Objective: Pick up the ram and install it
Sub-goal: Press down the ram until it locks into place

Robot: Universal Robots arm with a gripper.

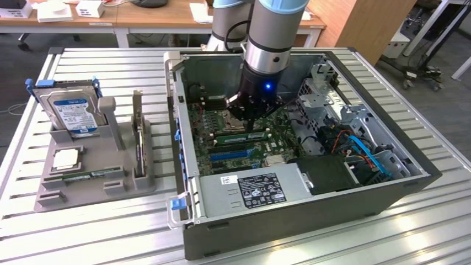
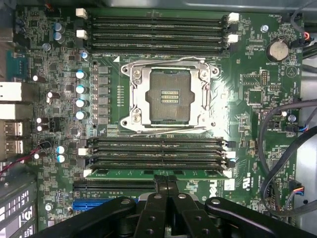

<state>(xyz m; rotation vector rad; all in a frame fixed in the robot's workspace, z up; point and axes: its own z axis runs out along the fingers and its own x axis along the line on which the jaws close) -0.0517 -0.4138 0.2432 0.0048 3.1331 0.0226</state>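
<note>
A ram stick [image 2: 129,173] stands on edge in the memory slot nearest my fingers, one of the bank of slots beside the empty CPU socket [image 2: 167,96]. White latches sit at both its ends. My gripper [image 2: 167,177] is shut, its tips together right at the stick's upper edge near mid-length; no board shows between the fingers. In the exterior view the gripper [image 1: 252,128] reaches down into the open computer case [image 1: 184,165], over the motherboard. Another thin green stick [image 1: 92,175] stands on edge in the grey holder [image 1: 52,193] at the exterior view's left.
The holder also carries a blue-labelled hard drive [image 1: 74,113] and an upright dark expansion card [image 1: 138,132]. Inside the case are the power supply [image 1: 254,187], blue and black cables [image 1: 364,154] and a drive cage [image 1: 324,94]. Case walls close in around the arm.
</note>
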